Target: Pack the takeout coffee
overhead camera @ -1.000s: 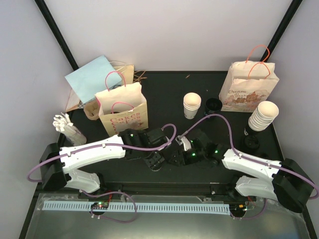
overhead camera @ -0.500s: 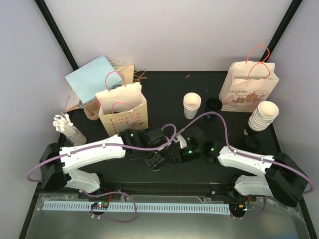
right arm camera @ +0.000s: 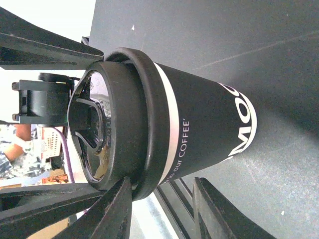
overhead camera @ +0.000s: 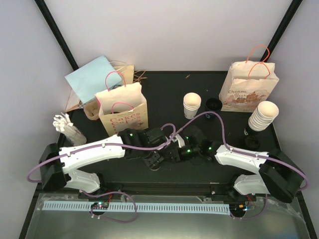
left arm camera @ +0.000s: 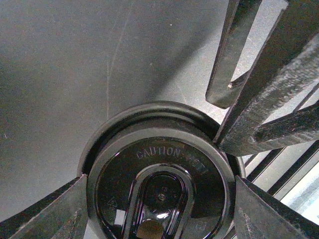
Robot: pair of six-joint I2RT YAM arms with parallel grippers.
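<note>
A black takeout coffee cup [right arm camera: 209, 119] with white lettering stands on the dark table. On it sits a glossy black lid [left arm camera: 159, 169]. My left gripper [left arm camera: 159, 183] reaches down from above, shut on the lid's rim, one finger on each side. My right gripper [right arm camera: 162, 193] stands sideways next to the cup. One of its fingers [right arm camera: 117, 209] touches the lid's rim, the other hangs beside the cup wall, and the gap between them holds nothing. Seen from the top, the left gripper [overhead camera: 153, 160] and the right gripper [overhead camera: 172, 153] meet at the table's near middle and hide the cup.
A paper bag with pink handles [overhead camera: 122, 107] stands back left and a printed bag [overhead camera: 249, 87] back right. White cups [overhead camera: 192, 105], a taller cup stack [overhead camera: 263, 115] and spare black lids [overhead camera: 213, 104] lie behind. The table's front edge is near.
My right arm has slid left up to the cup and its jaws have narrowed. The left arm and the cup have stayed where they were.
</note>
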